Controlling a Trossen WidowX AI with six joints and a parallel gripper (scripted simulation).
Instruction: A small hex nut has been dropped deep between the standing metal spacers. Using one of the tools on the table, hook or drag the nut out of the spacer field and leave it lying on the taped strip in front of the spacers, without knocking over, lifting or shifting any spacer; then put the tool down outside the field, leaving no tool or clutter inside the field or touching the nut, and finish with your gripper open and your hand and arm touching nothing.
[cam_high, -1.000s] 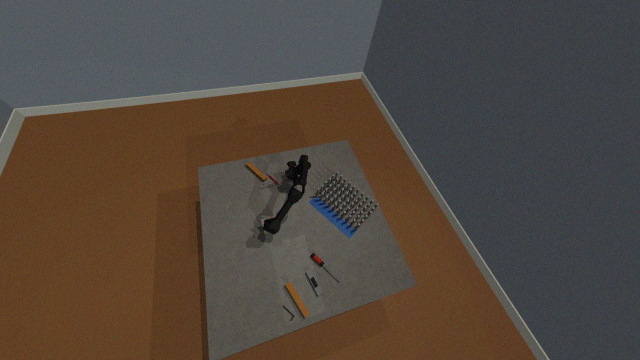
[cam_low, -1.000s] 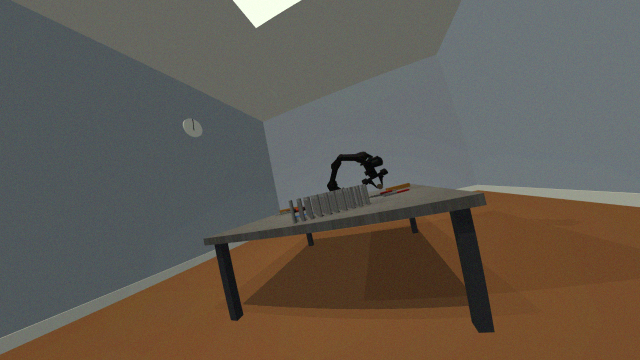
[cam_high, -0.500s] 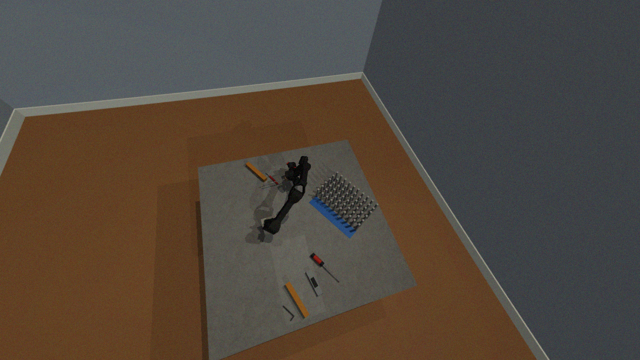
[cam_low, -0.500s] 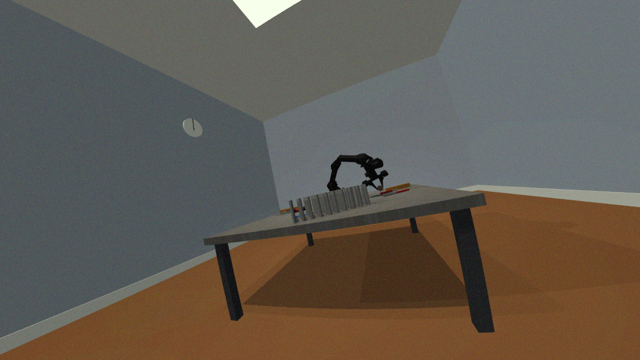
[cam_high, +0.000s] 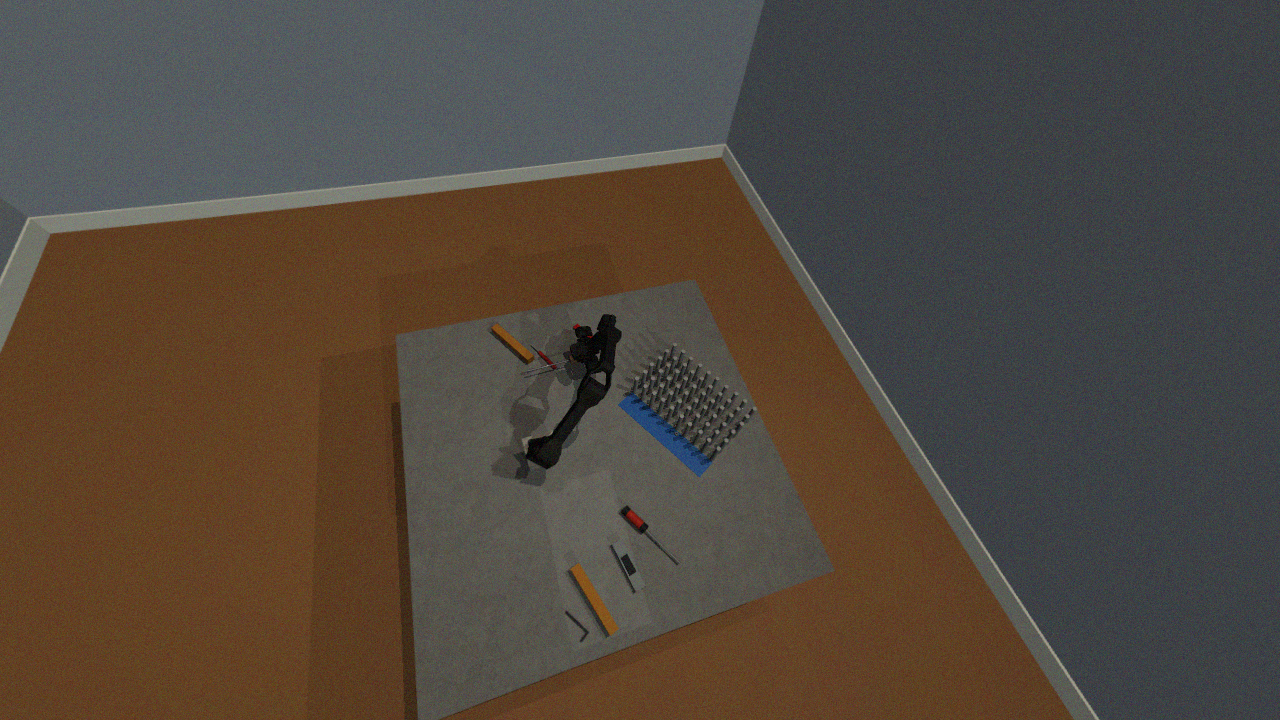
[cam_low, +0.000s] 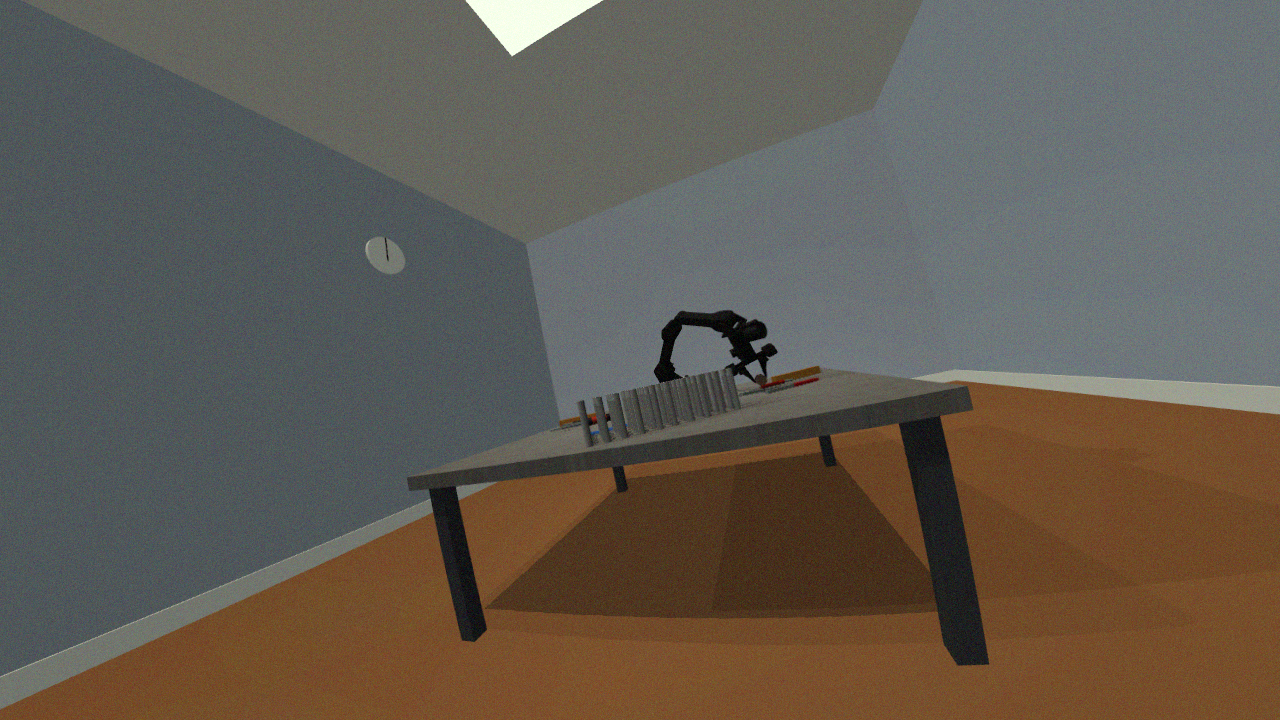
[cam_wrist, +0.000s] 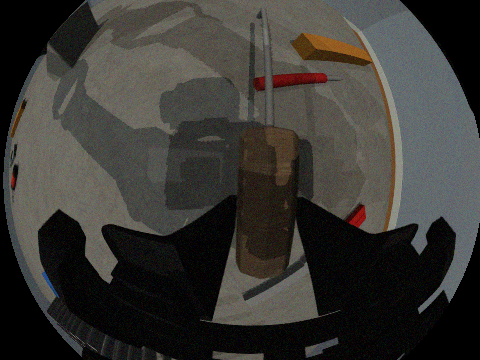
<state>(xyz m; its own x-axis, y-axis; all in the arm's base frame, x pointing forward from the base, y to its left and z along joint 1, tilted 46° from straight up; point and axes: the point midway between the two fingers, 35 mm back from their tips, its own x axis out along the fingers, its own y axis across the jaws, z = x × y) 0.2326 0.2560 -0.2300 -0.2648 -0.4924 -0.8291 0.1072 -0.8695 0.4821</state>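
My gripper (cam_high: 572, 358) (cam_low: 759, 377) (cam_wrist: 267, 203) is shut on the brown handle of a hook tool (cam_wrist: 267, 160). Its thin grey shaft points away from the fingers and ends in a small bent tip, at the top of the wrist view. The shaft's shadow lies beside it, so the tool is held low above the table. The upright grey spacers (cam_high: 689, 394) (cam_low: 657, 407) stand in rows, well to the side of the tool. The blue taped strip (cam_high: 662, 434) (cam_wrist: 50, 284) runs along their front edge. I cannot make out the nut in any view.
A red-handled tool (cam_high: 546, 359) (cam_wrist: 295, 80) lies under the shaft, near an orange bar (cam_high: 512, 342) (cam_wrist: 332, 49). Another red-handled tool (cam_wrist: 356, 216) lies beside my fingers. Farther off lie a screwdriver (cam_high: 635, 519), a second orange bar (cam_high: 593, 600) and a hex key (cam_high: 577, 621).
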